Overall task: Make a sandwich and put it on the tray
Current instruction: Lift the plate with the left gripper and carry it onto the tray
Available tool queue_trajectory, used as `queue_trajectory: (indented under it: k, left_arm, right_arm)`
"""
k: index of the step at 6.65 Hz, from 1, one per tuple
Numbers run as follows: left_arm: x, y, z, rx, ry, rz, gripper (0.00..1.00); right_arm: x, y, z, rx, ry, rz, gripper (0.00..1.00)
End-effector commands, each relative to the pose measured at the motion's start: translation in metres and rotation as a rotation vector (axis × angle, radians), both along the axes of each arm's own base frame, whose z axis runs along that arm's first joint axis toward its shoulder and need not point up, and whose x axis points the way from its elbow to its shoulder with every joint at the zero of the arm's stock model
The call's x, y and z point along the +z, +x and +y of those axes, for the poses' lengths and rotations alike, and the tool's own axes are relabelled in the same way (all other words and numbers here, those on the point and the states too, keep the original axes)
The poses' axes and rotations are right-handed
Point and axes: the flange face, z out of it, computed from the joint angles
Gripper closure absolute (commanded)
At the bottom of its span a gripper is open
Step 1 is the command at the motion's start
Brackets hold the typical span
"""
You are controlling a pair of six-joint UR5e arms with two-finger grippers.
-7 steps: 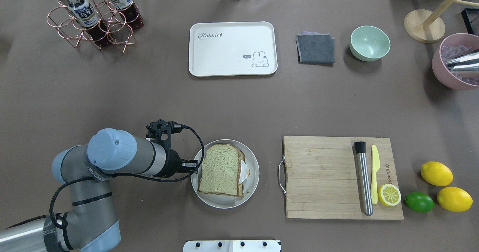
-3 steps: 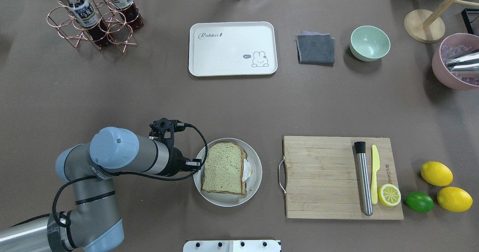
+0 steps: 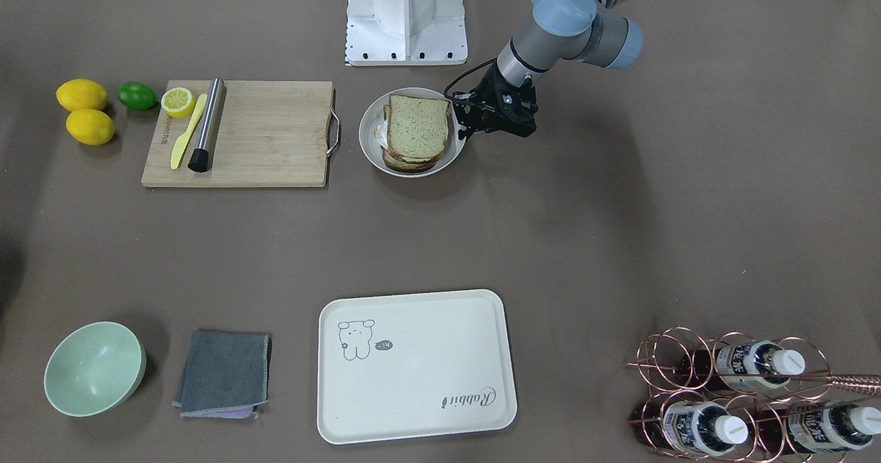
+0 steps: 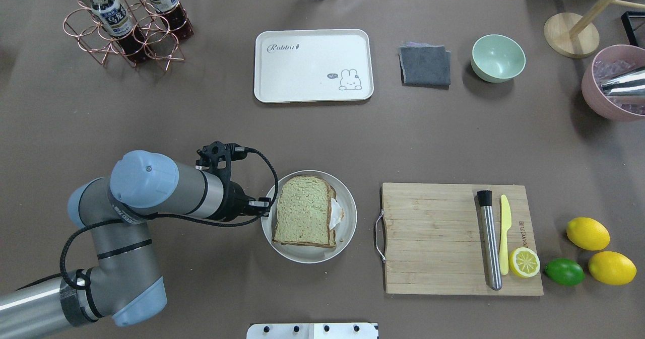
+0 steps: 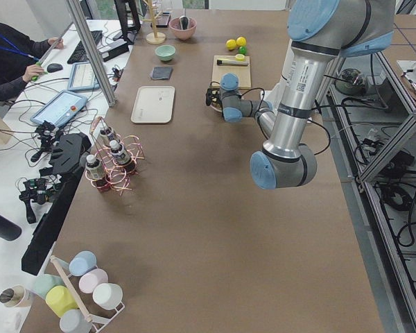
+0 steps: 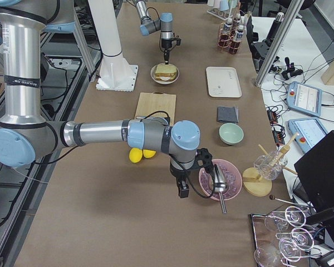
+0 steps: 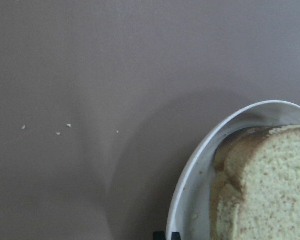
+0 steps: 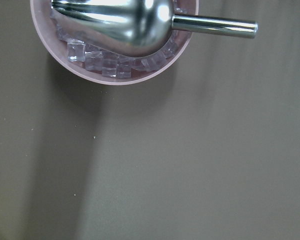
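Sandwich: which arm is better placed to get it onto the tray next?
Left. The left gripper sits at the rim of the plate holding the sandwich; the right gripper hangs far off beside the pink ice bowl, at the table's other end.

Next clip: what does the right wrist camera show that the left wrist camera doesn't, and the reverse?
Only the right wrist view: a pink bowl of clear ice cubes with a shiny steel scoop in it. Only the left wrist view: the rim of the round white plate, a corner of the brown-crusted wholegrain bread sandwich on it, and pale crumbs. Both: the brown table surface.
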Motion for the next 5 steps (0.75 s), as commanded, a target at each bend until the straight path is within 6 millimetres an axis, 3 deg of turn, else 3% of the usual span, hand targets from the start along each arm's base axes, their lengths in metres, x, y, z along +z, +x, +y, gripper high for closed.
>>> queue_trajectory:
  k: [1, 2, 3, 5]
  left_arm:
    - [-0.019, -0.029, -0.055, 0.011, 0.018, 0.029, 1.00]
    - [-0.026, -0.030, -0.091, -0.017, 0.023, 0.022, 1.00]
    - [-0.037, -0.037, -0.139, -0.015, -0.009, 0.027, 1.00]
    - [-0.041, -0.049, -0.232, -0.035, -0.024, -0.012, 1.00]
  right_arm:
    - [0.004, 0.000, 0.004, 0.001, -0.009, -0.002, 0.00]
    - [0.004, 0.000, 0.003, 0.002, -0.010, 0.000, 0.00]
    - [0.006, 0.000, 0.004, 0.002, -0.013, -0.001, 0.00]
    - [0.008, -0.001, 0.007, 0.003, -0.019, -0.003, 0.00]
